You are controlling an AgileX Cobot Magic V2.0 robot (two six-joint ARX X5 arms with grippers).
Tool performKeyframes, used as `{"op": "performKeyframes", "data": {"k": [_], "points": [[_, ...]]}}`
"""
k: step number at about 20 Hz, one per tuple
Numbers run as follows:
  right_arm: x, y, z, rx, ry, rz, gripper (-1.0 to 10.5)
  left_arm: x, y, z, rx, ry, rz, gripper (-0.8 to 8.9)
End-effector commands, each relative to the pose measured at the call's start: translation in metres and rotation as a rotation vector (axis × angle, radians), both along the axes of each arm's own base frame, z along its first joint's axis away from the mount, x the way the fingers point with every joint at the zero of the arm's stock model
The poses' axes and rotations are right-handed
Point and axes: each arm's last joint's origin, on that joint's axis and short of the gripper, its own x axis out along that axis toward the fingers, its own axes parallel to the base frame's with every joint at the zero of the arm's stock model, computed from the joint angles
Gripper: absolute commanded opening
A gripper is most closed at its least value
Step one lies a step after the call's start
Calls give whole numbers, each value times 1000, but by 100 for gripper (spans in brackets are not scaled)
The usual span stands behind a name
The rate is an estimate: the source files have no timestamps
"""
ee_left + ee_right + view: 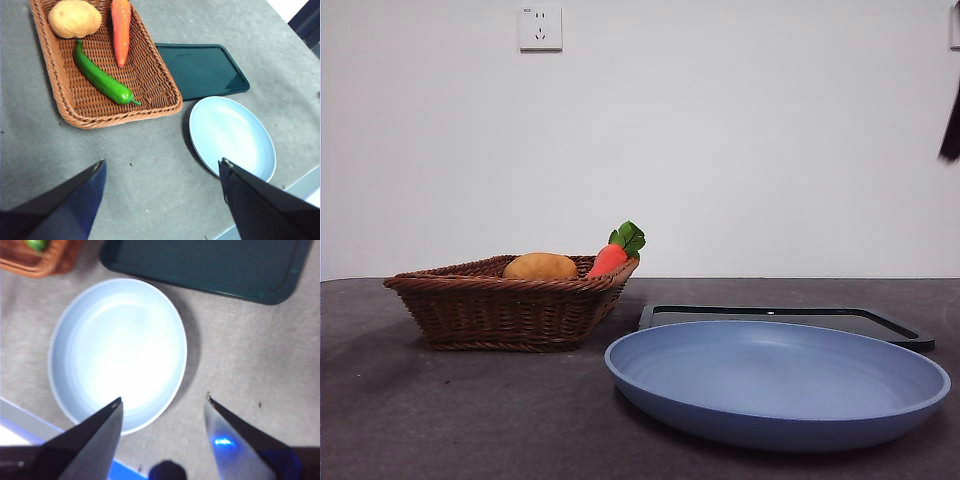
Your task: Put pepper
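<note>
Since nothing has yet been picked up, the pepper [102, 78] is seen lying in the basket [75, 117], in front of the potato [74, 18] and the carrot [120, 29], its stem end nearest the rim. The left gripper [162, 175] is held wide and empty high above the table, probably for a descent. The right gripper [164, 407], also spread, hangs over the plate [75, 405], beside the tray [210, 262].

pepper [102, 80] in basket [165, 80] | left hand [162, 172] open, above table [150, 155]
</note>
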Motion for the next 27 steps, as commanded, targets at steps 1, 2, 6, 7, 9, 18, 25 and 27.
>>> {"op": "performKeyframes", "data": {"k": [1, 2, 6, 7, 9, 18, 25, 27], "points": [[21, 6, -13, -5, 55, 14, 285, 1, 0, 5, 3, -24, -8, 392], [30, 9, -22, -12, 78, 21, 284, 1, 0, 5, 1, -23, -6, 392], [57, 27, -55, -65, 138, 65, 284, 1, 0, 5, 2, -24, -6, 392], [62, 32, -63, -96, 146, 76, 284, 1, 0, 5, 2, -25, -6, 392], [69, 40, -76, -111, 160, 104, 284, 1, 0, 5, 2, -26, -6, 392], [82, 50, -105, -164, 203, 121, 165, 1, 0, 5, 3, -26, -5, 392], [82, 51, -106, -161, 208, 122, 11, 1, 0, 5, -10, -15, 5, 391], [82, 50, -106, -160, 210, 116, 3, 1, 0, 5, -8, -15, 8, 391]]}}
